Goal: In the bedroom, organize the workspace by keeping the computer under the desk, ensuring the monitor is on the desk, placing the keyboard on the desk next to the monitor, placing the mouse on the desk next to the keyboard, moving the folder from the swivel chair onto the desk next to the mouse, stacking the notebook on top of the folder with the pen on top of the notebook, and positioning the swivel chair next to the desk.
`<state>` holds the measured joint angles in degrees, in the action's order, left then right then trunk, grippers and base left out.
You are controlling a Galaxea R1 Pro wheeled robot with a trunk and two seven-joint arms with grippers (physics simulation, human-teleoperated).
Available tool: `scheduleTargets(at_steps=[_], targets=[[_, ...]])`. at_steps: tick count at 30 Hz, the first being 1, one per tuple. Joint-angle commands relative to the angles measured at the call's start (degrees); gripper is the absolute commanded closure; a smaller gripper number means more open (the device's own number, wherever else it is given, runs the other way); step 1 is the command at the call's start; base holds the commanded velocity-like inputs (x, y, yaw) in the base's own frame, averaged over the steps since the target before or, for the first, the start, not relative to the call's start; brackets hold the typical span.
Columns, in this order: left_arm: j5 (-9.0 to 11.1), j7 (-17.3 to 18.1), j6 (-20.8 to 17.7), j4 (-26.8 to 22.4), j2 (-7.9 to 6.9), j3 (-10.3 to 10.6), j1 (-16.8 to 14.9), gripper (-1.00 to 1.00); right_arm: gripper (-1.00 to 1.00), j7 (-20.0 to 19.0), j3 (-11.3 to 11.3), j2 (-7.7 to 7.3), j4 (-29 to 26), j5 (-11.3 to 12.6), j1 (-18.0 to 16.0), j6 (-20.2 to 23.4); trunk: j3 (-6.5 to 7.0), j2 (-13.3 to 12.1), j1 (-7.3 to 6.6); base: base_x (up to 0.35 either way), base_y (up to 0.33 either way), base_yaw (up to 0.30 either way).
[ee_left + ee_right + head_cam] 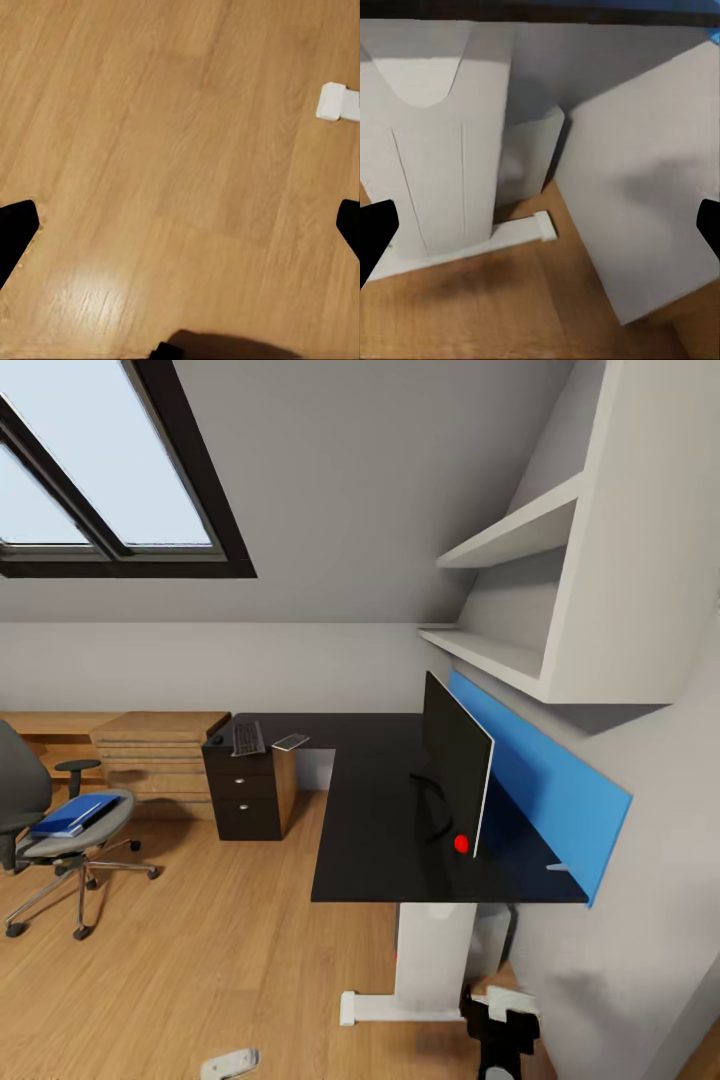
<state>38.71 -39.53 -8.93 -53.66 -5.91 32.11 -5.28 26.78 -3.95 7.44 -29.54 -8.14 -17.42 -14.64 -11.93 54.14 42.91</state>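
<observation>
My left gripper (180, 225): fingertips sit dark at the two side edges of the left wrist frame, jaws wide apart, nothing between them — just wood floor (150, 135) below. A white desk foot end (337, 103) shows at the upper right of that frame.

My right gripper (540, 225): same stance, tips at the frame's side edges, jaws apart, holding nothing. Past them is the white desk leg (442, 150) at left with its foot bar on the floor, and a pale panel at right — cannot tell what it is.

Head view: my right arm (500, 1030) is at the bottom edge, right of centre, beside the desk leg base.

The black desk (370, 810) runs from centre to right. The monitor (455, 765) stands on it, edge-on, against a blue panel (540, 780). The keyboard (247, 738) lies at the desk's far left end above a drawer unit (245, 790). The swivel chair (60, 830) is at the left edge, well apart from the desk, with the blue folder (75, 813) on its seat.
</observation>
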Motion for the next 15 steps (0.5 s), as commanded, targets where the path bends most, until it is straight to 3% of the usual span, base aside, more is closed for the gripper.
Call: scheduleTargets(at_steps=[1, 3, 9, 15], targets=[[0.12, -0.42, 0.57, 1.3, -0.04, 0.37, -0.08, -1.0, -1.0, 0.0, -0.23, 0.07, 1.96, -0.68, -0.08, -1.37, -0.07, 0.07, 0.01, -0.013, 0.0, 0.0], [0.08, -0.3, 3.13, 5.98, 0.14, 0.6, -0.08, -1.0, -1.0, -0.03, 0.11, 0.0, 7.73, -0.71, -0.08, -5.39, -0.07, 0.07, 0.01, -0.007, 0.0, 0.0], [0.01, -0.11, 6.44, 12.94, 1.04, 0.73, -0.08, -1.0, -1.0, -0.78, 0.3, -0.94, 13.49, -0.7, -0.08, -8.9, -0.07, 0.07, 0.01, -0.002, 0.0, 0.0], [-0.12, 0.89, 7.69, 14.17, 2.98, 1.01, -0.05, -1.0, -1.0, -1.97, 0.27, -0.34, 15.17, -0.52, -0.2, -8.76, -0.07, 0.07, 0.01, 0.0, 0.017, 0.0]])
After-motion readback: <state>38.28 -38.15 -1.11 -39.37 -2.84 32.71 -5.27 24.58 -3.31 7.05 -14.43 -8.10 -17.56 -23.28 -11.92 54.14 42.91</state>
